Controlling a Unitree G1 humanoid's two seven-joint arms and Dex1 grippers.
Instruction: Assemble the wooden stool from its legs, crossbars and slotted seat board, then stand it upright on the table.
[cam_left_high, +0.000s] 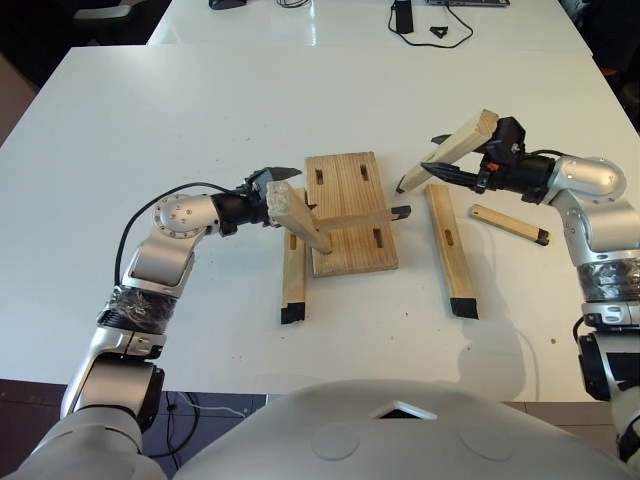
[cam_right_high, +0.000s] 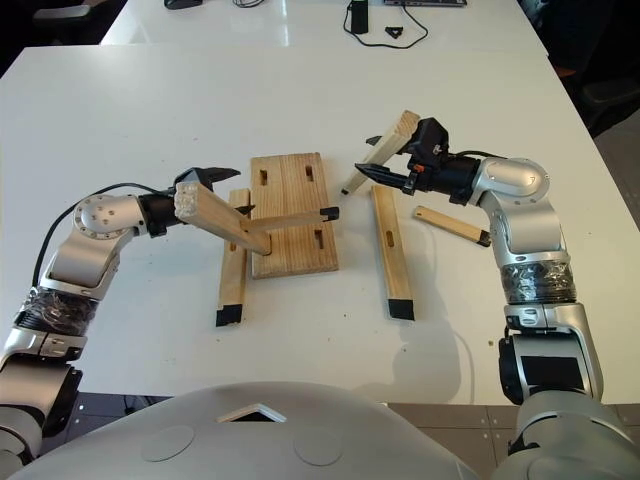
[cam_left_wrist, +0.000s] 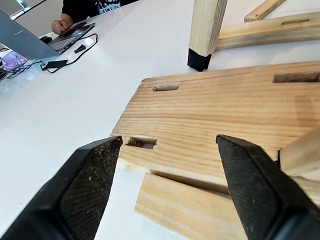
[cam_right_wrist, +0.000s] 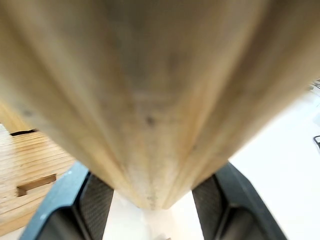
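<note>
Wood on a white bench: the seat (cam_left_high: 345, 195) is lying flat, slots up, and by my reading the leg-fitting step is barely getting going. Left of the seat, the left arm is reaching in with elbow bent and forearm level. The left pincer (cam_left_wrist: 169, 142) is showing its fingers apart by the top of a propped leg (cam_left_high: 300, 222), which is slanting down onto the seat's near-left corner. A crossbar (cam_left_high: 360, 217) is jutting from it across the seat. Whether the pincer is touching that leg, I can't tell. Off the seat's far-right corner, the right pincer (cam_left_high: 435, 155) is clamping a second leg (cam_left_high: 465, 135), tilted, black end just beside the seat. Next, I'd say, its black end is needing bringing to a slot.
</note>
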